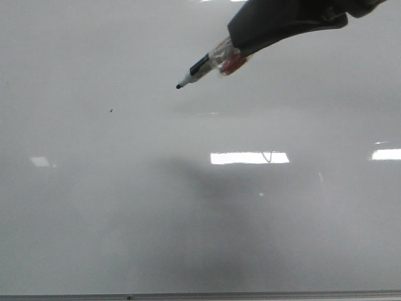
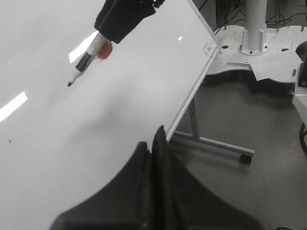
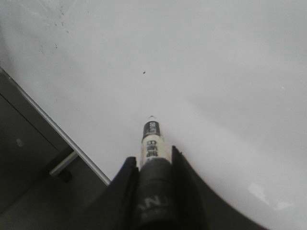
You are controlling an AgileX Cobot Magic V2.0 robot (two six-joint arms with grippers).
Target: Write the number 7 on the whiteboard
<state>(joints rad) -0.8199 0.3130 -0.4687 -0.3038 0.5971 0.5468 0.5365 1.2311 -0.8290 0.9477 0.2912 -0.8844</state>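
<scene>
Front view: right gripper [image 1: 241,47] comes in from top right, pinched on a marker [image 1: 203,66], tip [image 1: 179,86] pointing down-left and looking just off the whiteboard [image 1: 188,219], though contact is hard to call from here. No number 7 anywhere on the board yet, no stroke at all; only a tiny black speck [image 1: 111,111] left of and below the tip, which isn't ink from the task. Marker should be light and stiff with a smooth plastic barrel, so it could twist or slide back in the jaws if pressed hard; the hold sits at the rear end of the barrel, label and nib sticking out in front in the right wrist view [image 3: 151,143], which looks fine for a light stroke. Board is glossy, hard and slick, so the nib will glide easily, gentle pressure should do. It stands tilted on a metal leg frame [image 2: 194,115], so it might rock under a shove. Left gripper [image 2: 156,158] is pressed together on nothing, parked low near the board's bottom edge, well apart from the marker. Ceiling light reflections [image 1: 249,158] on the surface could hide thin lines. Room: grey floor, a white base with a pole [image 2: 254,28] behind, cables
</scene>
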